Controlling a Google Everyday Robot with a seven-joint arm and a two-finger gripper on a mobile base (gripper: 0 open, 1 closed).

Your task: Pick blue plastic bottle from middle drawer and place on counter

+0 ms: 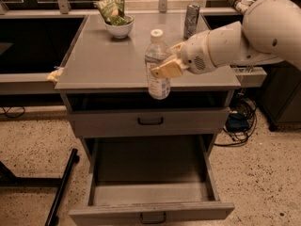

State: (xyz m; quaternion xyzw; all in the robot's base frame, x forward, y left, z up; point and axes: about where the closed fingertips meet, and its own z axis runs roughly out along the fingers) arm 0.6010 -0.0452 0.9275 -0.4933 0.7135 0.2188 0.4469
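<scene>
The blue plastic bottle (157, 74) is clear with a white cap and a pale label. It hangs upright in the air, and its base shows in front of the counter's front edge. My gripper (165, 69) comes in from the right and is shut on the bottle's middle with its tan fingers (168, 68). The middle drawer (150, 171) is pulled out below, its tray empty, with a black handle on its front. The counter (103, 60) is the grey cabinet top behind the bottle.
A white bowl with a green bag (117, 25) stands at the counter's back left. A metal can (191, 20) stands at the back right. A shut drawer front (150, 121) sits above the open one. A black bar (61, 192) lies on the floor at the left.
</scene>
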